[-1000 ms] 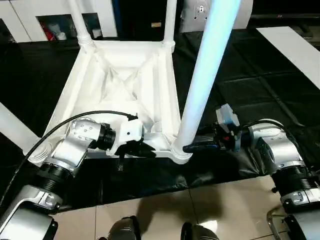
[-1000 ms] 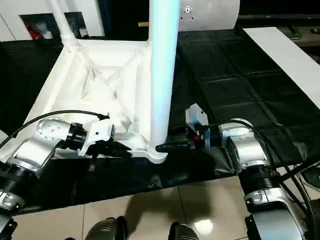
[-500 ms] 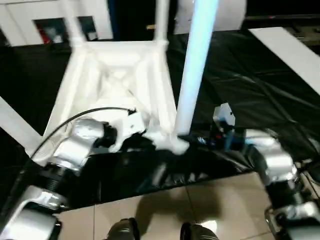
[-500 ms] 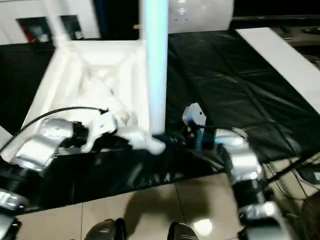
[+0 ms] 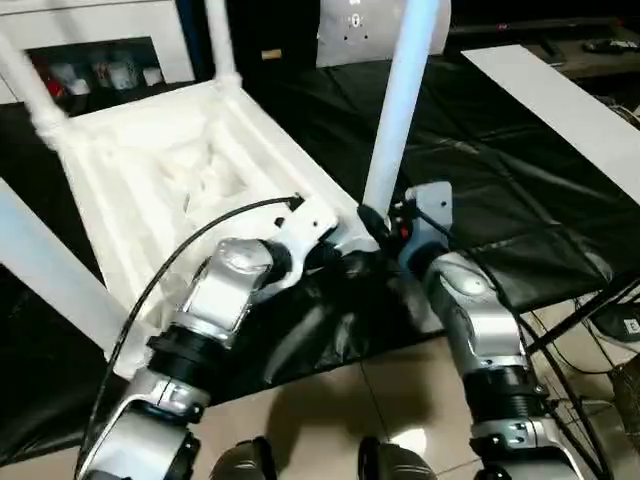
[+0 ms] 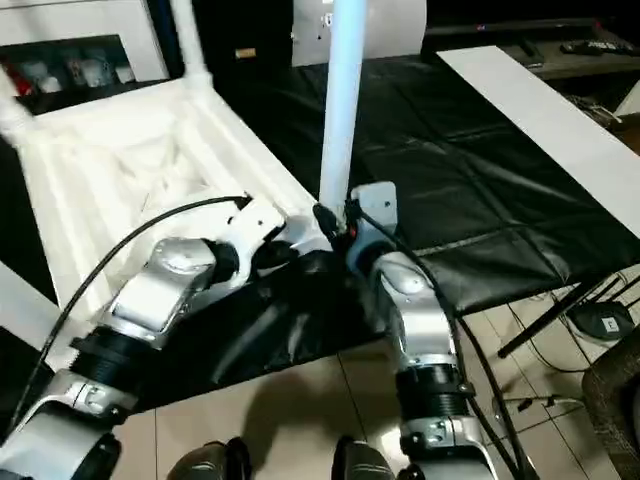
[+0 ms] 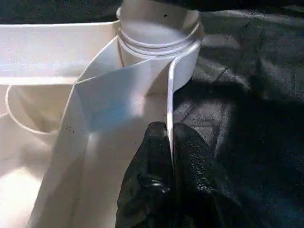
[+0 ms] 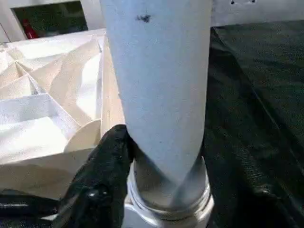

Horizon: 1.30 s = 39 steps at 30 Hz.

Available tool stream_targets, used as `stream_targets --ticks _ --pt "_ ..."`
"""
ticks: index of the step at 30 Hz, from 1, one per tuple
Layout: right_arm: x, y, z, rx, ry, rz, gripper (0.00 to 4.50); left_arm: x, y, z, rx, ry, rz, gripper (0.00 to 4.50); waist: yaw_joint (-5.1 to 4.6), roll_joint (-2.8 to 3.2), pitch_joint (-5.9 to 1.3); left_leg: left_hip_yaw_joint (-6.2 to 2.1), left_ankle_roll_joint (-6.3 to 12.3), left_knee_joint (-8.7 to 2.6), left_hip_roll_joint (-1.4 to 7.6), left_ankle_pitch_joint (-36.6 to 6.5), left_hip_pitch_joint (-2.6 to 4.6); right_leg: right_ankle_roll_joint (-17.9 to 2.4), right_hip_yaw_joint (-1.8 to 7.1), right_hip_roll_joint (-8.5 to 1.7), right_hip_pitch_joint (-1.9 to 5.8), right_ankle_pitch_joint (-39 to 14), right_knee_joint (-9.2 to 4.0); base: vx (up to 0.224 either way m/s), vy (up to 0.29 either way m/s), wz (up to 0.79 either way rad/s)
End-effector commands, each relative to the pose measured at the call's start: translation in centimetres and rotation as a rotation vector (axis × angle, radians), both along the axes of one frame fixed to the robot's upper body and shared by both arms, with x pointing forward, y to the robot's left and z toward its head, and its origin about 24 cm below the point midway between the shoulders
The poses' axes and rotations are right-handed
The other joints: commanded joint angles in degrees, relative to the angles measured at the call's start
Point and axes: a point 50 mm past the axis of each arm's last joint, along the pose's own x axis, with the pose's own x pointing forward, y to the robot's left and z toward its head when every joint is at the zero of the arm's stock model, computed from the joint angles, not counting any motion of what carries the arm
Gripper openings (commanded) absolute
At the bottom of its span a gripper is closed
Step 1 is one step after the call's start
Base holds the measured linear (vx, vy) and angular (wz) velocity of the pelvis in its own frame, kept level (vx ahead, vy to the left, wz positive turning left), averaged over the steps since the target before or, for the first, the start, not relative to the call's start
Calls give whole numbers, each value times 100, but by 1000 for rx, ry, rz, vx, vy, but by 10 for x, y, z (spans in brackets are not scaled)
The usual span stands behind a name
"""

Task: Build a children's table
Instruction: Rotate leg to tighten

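Observation:
The children's table lies upside down, its ribbed white top (image 5: 150,170) on black cloth, with white legs standing in the corner sockets. The nearest leg (image 5: 400,110) rises from the corner socket (image 7: 159,28) by both grippers. My right gripper (image 8: 156,156) is shut on this leg just above the socket; one black finger (image 8: 107,161) presses its side, and the other is at the opposite side. My left gripper (image 7: 170,137) is shut on the thin upright rim (image 7: 170,95) of the top, close beside the same socket. Other legs (image 5: 222,40) (image 5: 45,265) stand at the far and left corners.
Black cloth (image 5: 500,180) covers the work surface. A long white board (image 5: 560,95) lies at the right. Tiled floor (image 5: 320,400) runs along the front, with a stand and cables (image 5: 610,310) at the right. White cabinets (image 5: 100,20) stand behind.
The whole view has swung and the table now sits at an angle in it. Both grippers keep their holds at the near corner. My right forearm now reaches in from the front, not the side.

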Motion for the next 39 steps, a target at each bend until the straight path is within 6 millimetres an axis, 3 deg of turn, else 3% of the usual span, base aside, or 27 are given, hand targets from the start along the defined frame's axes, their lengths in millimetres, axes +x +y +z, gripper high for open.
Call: stream_targets --ticks 1,2,3,5,7,8,11,12,15,18,22,25,29,34,39 --pt "-15 38 -10 44 28 286 260 2 -17 33 -53 -171 -78 0 10 0 -404 -285 -83 -510 389 -2309 244 -882 233 -394 135 -2004 -399 0 0 0" --pt "-14 30 -9 27 9 301 291 2 -11 30 -38 -168 -88 0 21 7 -421 -267 13 -492 388 -2102 222 -1005 240 -408 176 -1678 -359 0 0 0" --pt "-14 30 -9 27 9 301 291 2 -11 30 -38 -168 -88 0 25 -14 -423 -243 120 -472 381 -1941 205 -1083 243 -411 192 -1536 -345 0 0 0" --pt "-13 16 -8 1 -13 318 311 0 -2 27 -26 -170 -128 0 38 -52 -432 -225 273 -444 372 -1707 183 -1155 247 -427 215 -1519 -336 0 0 0" --pt "-10 5 -3 -19 -53 332 339 -3 3 25 -33 -166 -165 0 85 -41 -454 -195 400 -402 377 -1402 206 -1223 247 -433 209 -1392 -323 34 -25 2" --pt "-8 -3 2 -19 -81 347 339 -5 6 24 -48 -167 -204 0 89 -75 -459 -187 450 -390 371 -1314 197 -1232 242 -435 220 -1334 -324 0 0 0" --pt "-4 -18 10 -47 -119 398 353 -10 15 19 -42 -152 -279 0 96 -83 -493 -184 651 -344 365 -902 155 -1385 229 -416 269 -833 -220 0 0 0" --pt "-4 -23 12 -63 -121 439 376 -12 20 16 -21 -146 -309 0 95 -81 -497 -168 749 -316 348 -761 138 -1467 237 -400 259 -596 -182 0 0 0" --pt "-7 -36 17 -128 -121 614 376 -17 32 13 -1 -113 -406 0 138 -70 -486 -155 879 -304 374 -718 157 -1579 213 -380 253 -506 -146 0 0 0" --pt "-11 -45 22 -143 -99 731 376 -19 39 13 13 -87 -469 0 213 -44 -473 -151 811 -314 419 -851 188 -1573 196 -356 219 -782 -146 0 0 0" --pt "-16 -53 22 -210 -43 926 376 -24 50 12 70 -32 -591 0 232 -60 -447 -159 616 -334 424 -1201 195 -1502 204 -389 200 -1328 -197 0 0 0" --pt "-16 -54 22 -210 -17 968 376 -25 52 12 78 -20 -621 0 244 -58 -436 -165 458 -358 439 -1384 209 -1437 224 -404 184 -1633 -233 0 0 0" --pt "-18 -52 22 -237 32 1088 336 -25 55 13 92 3 -678 0 239 -68 -427 -173 395 -371 440 -1457 205 -1396 225 -404 169 -1770 -236 0 0 0" --pt "-15 -51 23 -248 31 1112 301 -23 56 15 90 5 -692 0 263 -76 -446 -161 386 -354 439 -1332 205 -1478 233 -410 179 -1544 -202 0 0 0" --pt "-14 -49 25 -239 34 1150 257 -22 56 16 92 1 -704 0 324 -87 -467 -134 567 -311 437 -1002 207 -1583 232 -401 183 -1108 -152 0 0 0"
